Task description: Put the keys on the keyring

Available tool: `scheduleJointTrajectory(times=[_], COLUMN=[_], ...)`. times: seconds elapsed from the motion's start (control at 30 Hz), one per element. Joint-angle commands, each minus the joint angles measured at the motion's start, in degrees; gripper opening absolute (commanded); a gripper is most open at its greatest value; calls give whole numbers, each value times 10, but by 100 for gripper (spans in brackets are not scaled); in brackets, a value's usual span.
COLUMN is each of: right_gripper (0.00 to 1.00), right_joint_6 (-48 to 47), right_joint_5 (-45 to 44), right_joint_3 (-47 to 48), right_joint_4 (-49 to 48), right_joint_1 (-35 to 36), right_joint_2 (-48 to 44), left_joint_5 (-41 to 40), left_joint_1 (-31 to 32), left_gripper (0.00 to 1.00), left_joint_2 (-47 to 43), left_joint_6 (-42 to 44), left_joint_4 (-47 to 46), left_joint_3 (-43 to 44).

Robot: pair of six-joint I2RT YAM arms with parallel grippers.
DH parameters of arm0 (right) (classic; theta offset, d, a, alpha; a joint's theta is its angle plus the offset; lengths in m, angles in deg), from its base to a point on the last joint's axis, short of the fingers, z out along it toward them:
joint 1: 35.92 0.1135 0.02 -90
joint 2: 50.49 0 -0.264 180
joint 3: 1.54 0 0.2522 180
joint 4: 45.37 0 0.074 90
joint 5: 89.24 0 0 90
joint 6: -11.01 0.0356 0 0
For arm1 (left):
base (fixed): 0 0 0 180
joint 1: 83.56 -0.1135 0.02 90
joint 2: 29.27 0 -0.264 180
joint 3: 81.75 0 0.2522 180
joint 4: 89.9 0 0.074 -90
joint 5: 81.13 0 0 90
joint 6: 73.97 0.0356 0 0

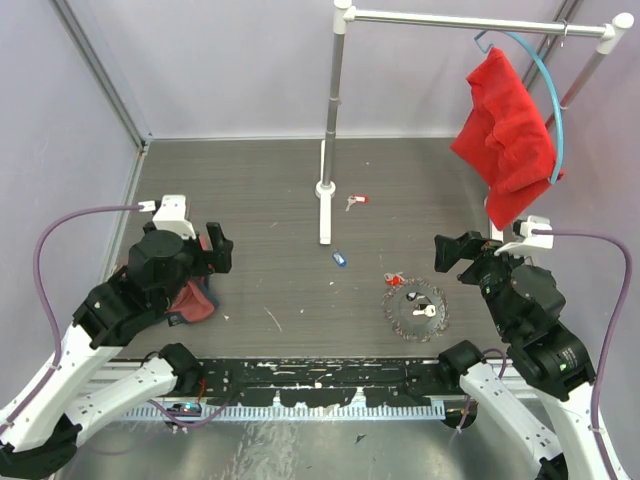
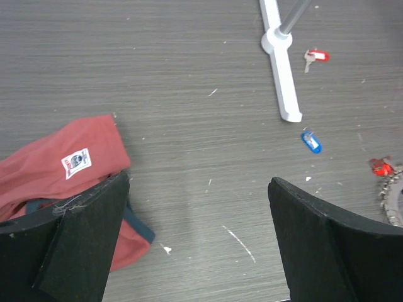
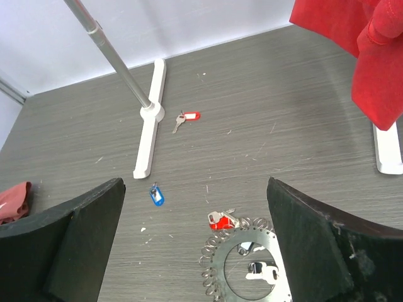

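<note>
Keyring (image 1: 393, 310) flat on the table (image 1: 250, 180), jagged coiled outline, one large loop. Inside that loop: a pale key (image 1: 426, 311), detail too small to tell. Touching the keyring's far rim: a red-headed key (image 1: 395, 279). Farther off, up and left of the keyring: a blue-tagged key (image 1: 340, 259), lying loose. Farther again the same way: a red-tagged key (image 1: 356, 201), just beside the rack's white foot (image 1: 325, 215). Keys judged light, stiff and thin. Bare metal shanks likely slippery and flush to the table, so best pinched across the plastic head or tag. Keyring judged springy rather than rigid and likely to skid if pushed. Best pinned at the rim on the side away from the red-headed key during threading. Just right of the keyring: right gripper (image 1: 448, 256), fingers spread wide, nothing between them. Well left of the keyring: left gripper (image 1: 218, 250), likewise spread wide and bare. Under that claw, still farther from the keyring: a crumpled red garment (image 2: 69, 157) with a white sewn patch (image 2: 76, 162), print too small to read. Well beyond the keyring, up and right: a red cloth (image 1: 505, 140) hung from the rack bar (image 1: 470, 19). No brand or legible writing on keys, tags or ring.
</note>
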Motion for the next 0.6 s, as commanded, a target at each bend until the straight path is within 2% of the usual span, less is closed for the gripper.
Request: scheduleJointTrajectory(times=[0.0,0.33,0.57], right_gripper=[100,100,100], right_joint_6=[-8,27,88], right_joint_5=[-4,-9,38], right_joint_3=[9,27,19], right_joint_4=[-15,46,80], right_joint_1=[-2,-2,-1], right_joint_2=[6,53,200], left_joint_5=[-39,-36,-10], left_joint_1=[-1,-1,0], left_gripper=[98,98,98], left_joint_2=[-7,-16,-17], left_joint_6=[10,17,32], left_joint_4=[28,49,61], left_joint_3=[-6,-14,-26])
